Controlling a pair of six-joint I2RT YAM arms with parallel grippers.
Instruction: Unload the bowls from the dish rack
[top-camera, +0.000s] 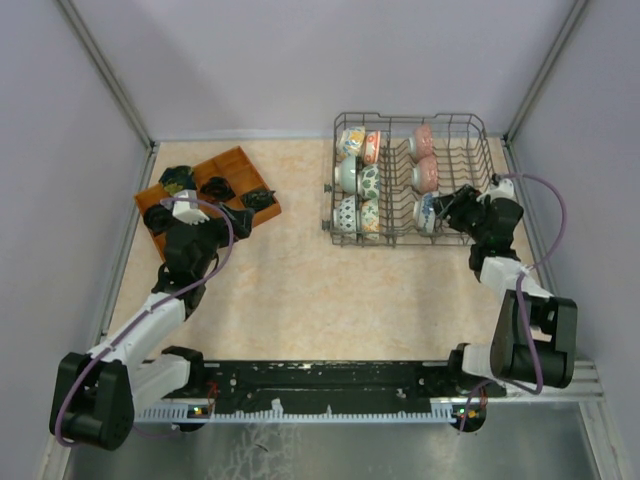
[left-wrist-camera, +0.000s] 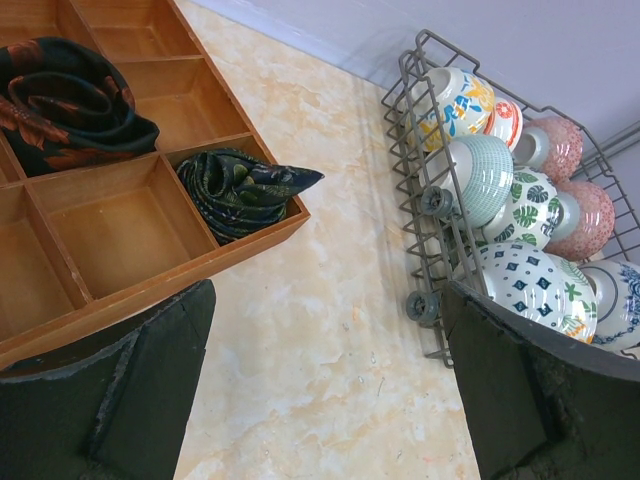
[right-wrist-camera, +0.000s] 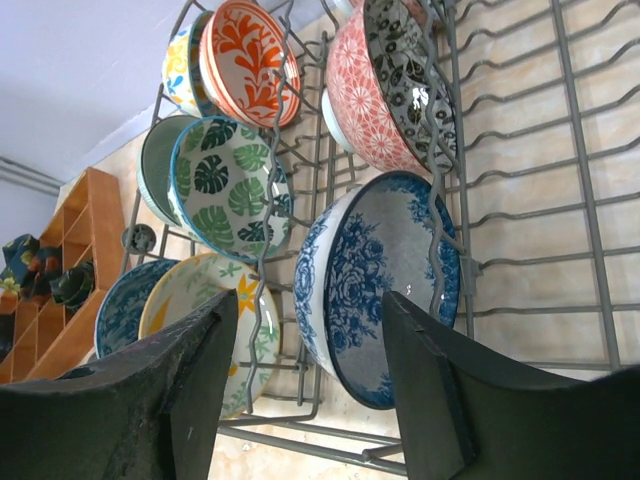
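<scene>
R gripper (right-wrist-camera: 310, 320) was open, fingers astride blue-white floral bowl (right-wrist-camera: 375, 265) by dish rack (top-camera: 470, 125) near edge; contact unclear. L gripper (left-wrist-camera: 330, 300) open, empty. Rack w/ bowls (top-camera: 358, 180) sat at table (top-camera: 300, 290) far-right corner.

The top camera looks down over the whole table (top-camera: 300, 290). The left wrist faces tray (left-wrist-camera: 120, 230) and rack (left-wrist-camera: 437, 203) from farther off; the right wrist looks closely at the same bowls (right-wrist-camera: 375, 270)

No lettering, label, brand or number is legible on the bowls (right-wrist-camera: 375, 270), dish rack (top-camera: 462, 150) or wooden tray (left-wrist-camera: 120, 240).
</scene>
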